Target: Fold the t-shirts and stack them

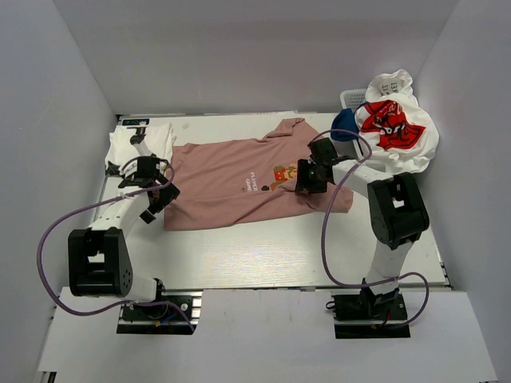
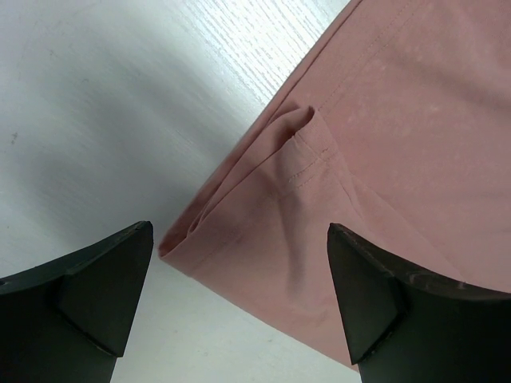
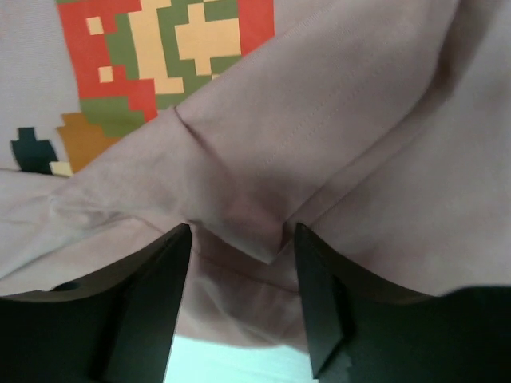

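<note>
A dusty-pink t-shirt (image 1: pixel 223 179) lies spread flat in the middle of the table, with a small pixel-figure chest print (image 1: pixel 279 174). My left gripper (image 1: pixel 160 199) is open above the shirt's near-left hem corner (image 2: pixel 200 231), with the hem between its fingers (image 2: pixel 104 295). My right gripper (image 1: pixel 306 177) is low over the shirt's right side, beside the print (image 3: pixel 160 56). Its jaws stand partly apart, with a folded sleeve corner (image 3: pixel 255 239) between them. A white tee (image 1: pixel 148 142) lies at the far left. A white tee with red graphic (image 1: pixel 395 128) and a navy one (image 1: pixel 345 126) sit at the far right.
A white slotted basket (image 1: pixel 351 97) stands at the far right corner, under the pile of tees. White walls close in the table on three sides. Bare table (image 1: pixel 263 255) lies between the shirt and the arm bases. Purple cables loop beside each arm.
</note>
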Controlling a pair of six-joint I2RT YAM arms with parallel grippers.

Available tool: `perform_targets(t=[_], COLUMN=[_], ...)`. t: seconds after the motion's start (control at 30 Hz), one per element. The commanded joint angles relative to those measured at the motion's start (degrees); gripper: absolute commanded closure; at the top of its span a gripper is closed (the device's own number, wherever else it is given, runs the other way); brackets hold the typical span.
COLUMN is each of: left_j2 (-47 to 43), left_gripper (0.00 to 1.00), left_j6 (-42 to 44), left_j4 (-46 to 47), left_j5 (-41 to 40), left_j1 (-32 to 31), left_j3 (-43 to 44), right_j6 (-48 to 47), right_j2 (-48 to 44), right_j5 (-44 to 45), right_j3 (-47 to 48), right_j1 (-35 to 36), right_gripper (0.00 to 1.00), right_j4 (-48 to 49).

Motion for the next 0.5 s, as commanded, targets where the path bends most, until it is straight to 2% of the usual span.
perform_targets(t=[0.0, 0.07, 0.1, 0.13, 0.23, 0.33, 0.47], left_j2=[-3.2, -3.8, -3.8, -4.3, -4.9, -4.9, -5.5], left_gripper=[0.0, 0.0, 0.0, 0.0, 0.0, 0.0, 0.0], left_j6=[0.5, 0.5, 0.5, 0.5, 0.5, 0.5, 1.1], left_j4=[0.7, 0.1, 0.1, 0.1, 0.1, 0.1, 0.6], left_j5=[-0.6, -1.7, -1.7, -1.7, -1.7, -2.3, -2.9], left_j1=[0.5, 0.5, 0.5, 0.5, 0.5, 0.5, 0.5], left_j3=[-0.7, -0.7, -0.7, -0.7, -0.7, -0.7, -0.7], right_j6=[0.7, 0.9, 0.9, 1.1, 1.4, 0.0, -1.2], right_j2=[2.3, 3.2, 3.3, 3.2, 2.4, 2.2, 5.3], right_j5=[-0.1, 0.0, -0.5, -0.8, -0.4, 1.6, 4.1], right_j3=[4.4, 4.3, 4.1, 4.1, 5.1, 6.8, 13.5], right_j1=[0.1, 0.2, 0.1, 0.2, 0.7, 1.2, 2.0], right_gripper=[0.42, 0.46, 0.53, 0.7, 0.93, 1.0, 1.0], right_j4=[0.5, 0.2, 0.6, 1.3, 2.6, 1.4, -0.1])
